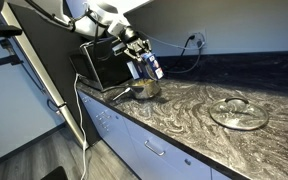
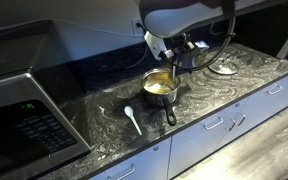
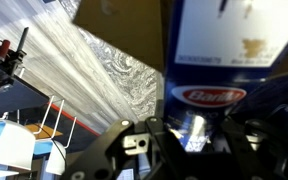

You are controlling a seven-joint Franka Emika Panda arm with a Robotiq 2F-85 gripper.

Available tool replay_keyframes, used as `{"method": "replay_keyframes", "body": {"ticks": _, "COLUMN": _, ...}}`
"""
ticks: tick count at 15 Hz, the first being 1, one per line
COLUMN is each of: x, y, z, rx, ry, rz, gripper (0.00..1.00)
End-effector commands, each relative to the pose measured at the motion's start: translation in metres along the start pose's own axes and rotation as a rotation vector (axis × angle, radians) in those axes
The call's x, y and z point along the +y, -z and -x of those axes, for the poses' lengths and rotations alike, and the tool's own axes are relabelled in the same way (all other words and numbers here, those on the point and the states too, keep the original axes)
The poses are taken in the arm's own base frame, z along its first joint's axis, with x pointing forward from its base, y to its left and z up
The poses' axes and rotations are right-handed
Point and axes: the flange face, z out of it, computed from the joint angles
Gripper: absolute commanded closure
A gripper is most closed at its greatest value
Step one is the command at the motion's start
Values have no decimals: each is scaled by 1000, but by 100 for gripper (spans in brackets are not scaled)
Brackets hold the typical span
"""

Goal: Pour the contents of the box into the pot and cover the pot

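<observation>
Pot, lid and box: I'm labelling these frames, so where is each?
pot (image 2: 163, 97), in an exterior view, steel side wall
lid (image 1: 246, 114), in an exterior view, glass beside its knob
box (image 3: 234, 45), wrist view, printed front face

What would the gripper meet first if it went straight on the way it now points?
The box that the gripper holds; past that, probably the counter beside the pot, though depth is unclear.
</observation>
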Motion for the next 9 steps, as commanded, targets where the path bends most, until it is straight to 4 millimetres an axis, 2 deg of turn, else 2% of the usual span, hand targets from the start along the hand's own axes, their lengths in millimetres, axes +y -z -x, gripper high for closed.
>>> {"method": "replay_keyframes", "body": {"ticks": 1, "x": 1, "y": 12, "z": 0, "rx": 49, "ry": -31, "rz": -14, "gripper": 90}}
{"method": "replay_keyframes", "body": {"ticks": 9, "x": 2, "y": 14, "z": 7, "rx": 88, "ry": -30, "rz": -41, "gripper": 90}}
